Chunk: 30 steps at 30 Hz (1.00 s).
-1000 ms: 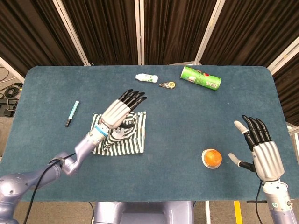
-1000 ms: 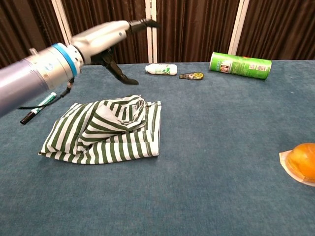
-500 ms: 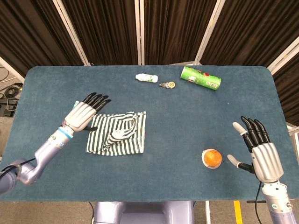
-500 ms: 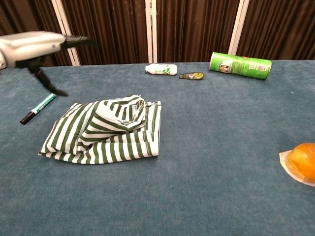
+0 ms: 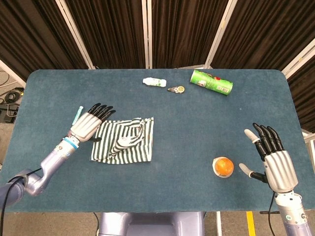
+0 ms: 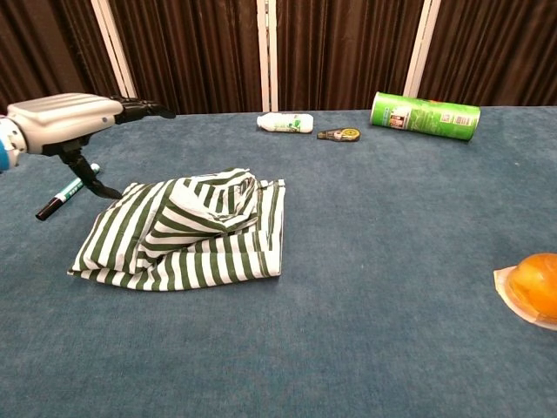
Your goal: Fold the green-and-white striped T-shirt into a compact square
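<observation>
Chest view: left robot hand [image 6: 61, 122] cut at the left edge, wrist partly out of frame; the marker [image 6: 65, 194] beneath it partly hidden behind the thumb. Orange object [image 6: 535, 287] clipped at the right edge. Labels on the green can [image 6: 425, 115] and white bottle [image 6: 285, 123], far beyond the hand, too small to read.

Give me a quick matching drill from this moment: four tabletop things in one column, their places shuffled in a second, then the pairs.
1. green-and-white striped T-shirt
2. green cylindrical can
3. orange round fruit
4. black-capped marker pen

A. lying on its side at the far edge
B. beside the right hand
C. left of the shirt, partly under the left hand
D. bunched, left of centre

Pairs: 1-D, 2-A, 3-B, 4-C
</observation>
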Each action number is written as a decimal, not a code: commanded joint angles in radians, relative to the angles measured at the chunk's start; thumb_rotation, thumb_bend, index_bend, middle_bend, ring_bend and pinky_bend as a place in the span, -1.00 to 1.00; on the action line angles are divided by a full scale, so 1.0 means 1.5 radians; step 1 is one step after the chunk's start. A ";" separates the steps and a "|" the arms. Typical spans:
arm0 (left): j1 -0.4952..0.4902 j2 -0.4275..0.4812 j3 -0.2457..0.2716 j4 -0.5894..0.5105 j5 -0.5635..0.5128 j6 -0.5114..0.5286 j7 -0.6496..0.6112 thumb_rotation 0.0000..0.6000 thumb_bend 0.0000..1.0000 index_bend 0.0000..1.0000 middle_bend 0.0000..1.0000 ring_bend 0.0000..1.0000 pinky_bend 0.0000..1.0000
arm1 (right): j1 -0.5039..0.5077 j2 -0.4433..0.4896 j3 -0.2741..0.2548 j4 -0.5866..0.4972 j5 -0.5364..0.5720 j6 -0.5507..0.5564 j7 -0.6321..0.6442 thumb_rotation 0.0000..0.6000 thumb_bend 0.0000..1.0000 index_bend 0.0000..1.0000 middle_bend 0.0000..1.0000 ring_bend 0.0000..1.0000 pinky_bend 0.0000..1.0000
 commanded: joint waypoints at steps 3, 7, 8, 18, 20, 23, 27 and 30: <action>-0.016 -0.052 -0.015 0.038 -0.002 -0.016 -0.025 1.00 -1.00 -1.00 -1.00 -1.00 -1.00 | 0.000 0.000 0.001 0.001 0.001 0.000 0.000 1.00 -0.93 -0.66 -0.93 -1.00 -1.00; -0.028 -0.084 -0.021 0.053 0.006 -0.016 -0.036 1.00 -1.00 -1.00 -1.00 -1.00 -1.00 | 0.000 0.001 0.003 0.002 0.006 0.001 0.004 1.00 -0.93 -0.66 -0.93 -1.00 -1.00; -0.031 -0.092 -0.022 0.055 0.007 -0.018 -0.036 1.00 -1.00 -1.00 -1.00 -1.00 -1.00 | 0.000 0.001 0.003 0.003 0.006 0.001 0.005 1.00 -0.93 -0.66 -0.93 -1.00 -1.00; -0.060 -0.150 -0.023 0.034 0.038 -0.013 -0.037 1.00 -1.00 -1.00 -1.00 -1.00 -1.00 | -0.001 0.005 0.006 0.005 0.010 0.002 0.012 1.00 -0.93 -0.66 -0.93 -1.00 -1.00; -0.063 -0.156 -0.021 0.030 0.041 -0.017 -0.030 1.00 -1.00 -1.00 -1.00 -1.00 -1.00 | -0.001 0.005 0.006 0.005 0.010 0.002 0.013 1.00 -0.93 -0.66 -0.93 -1.00 -1.00; -0.064 -0.169 -0.014 0.030 0.039 -0.030 -0.022 1.00 -1.00 -1.00 -1.00 -1.00 -1.00 | -0.002 0.006 0.006 0.005 0.010 0.004 0.014 1.00 -0.93 -0.66 -0.93 -1.00 -1.00; -0.061 -0.182 -0.010 0.041 0.035 -0.035 -0.025 1.00 -1.00 -1.00 -1.00 -1.00 -1.00 | -0.002 0.007 0.006 0.005 0.010 0.004 0.016 1.00 -0.93 -0.66 -0.93 -1.00 -1.00; -0.059 -0.191 -0.009 0.053 0.033 -0.037 -0.030 1.00 -1.00 -1.00 -1.00 -1.00 -1.00 | -0.002 0.007 0.006 0.006 0.010 0.004 0.016 1.00 -0.93 -0.66 -0.93 -1.00 -1.00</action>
